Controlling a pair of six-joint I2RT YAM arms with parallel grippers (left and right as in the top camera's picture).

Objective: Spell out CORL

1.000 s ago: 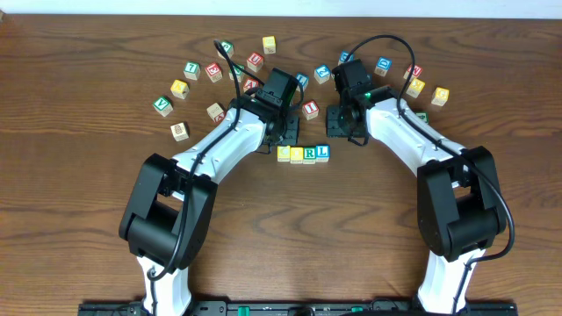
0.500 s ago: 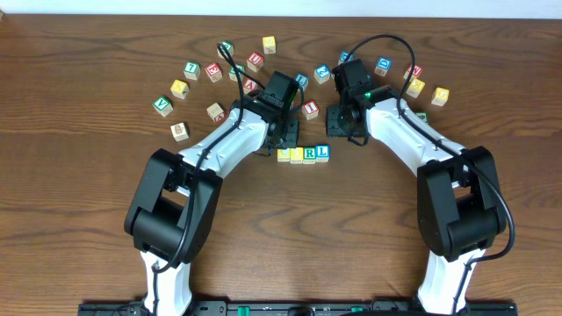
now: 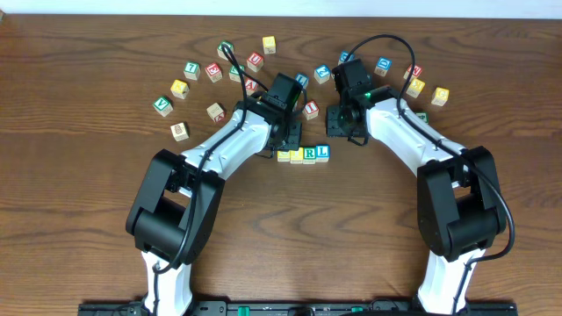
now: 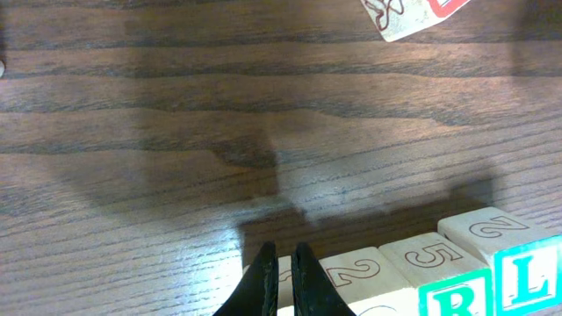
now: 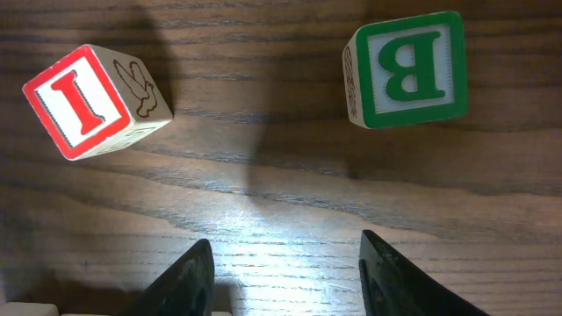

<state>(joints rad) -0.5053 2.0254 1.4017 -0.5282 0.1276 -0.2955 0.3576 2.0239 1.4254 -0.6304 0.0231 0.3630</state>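
A row of four letter blocks (image 3: 303, 154) lies at the table's middle, and its right two read R (image 3: 309, 154) and L (image 3: 322, 152). In the left wrist view R (image 4: 457, 297) and L (image 4: 529, 279) show at the lower right, with numerals on the blocks' far sides. My left gripper (image 3: 288, 140) is shut and empty, its tips (image 4: 281, 263) over the row's leftmost block (image 4: 283, 270), which they mostly hide. My right gripper (image 3: 339, 125) is open and empty (image 5: 285, 263) over bare wood, just right of the row's far side.
Several loose blocks lie scattered in an arc across the back of the table. A red I block (image 5: 92, 101) (image 3: 310, 109) and a green B block (image 5: 408, 70) lie just beyond the right gripper. A pale block (image 3: 180, 131) sits at the left.
My left gripper has come down slightly, closer over the left end of the row. The right arm and the blocks have not visibly moved.
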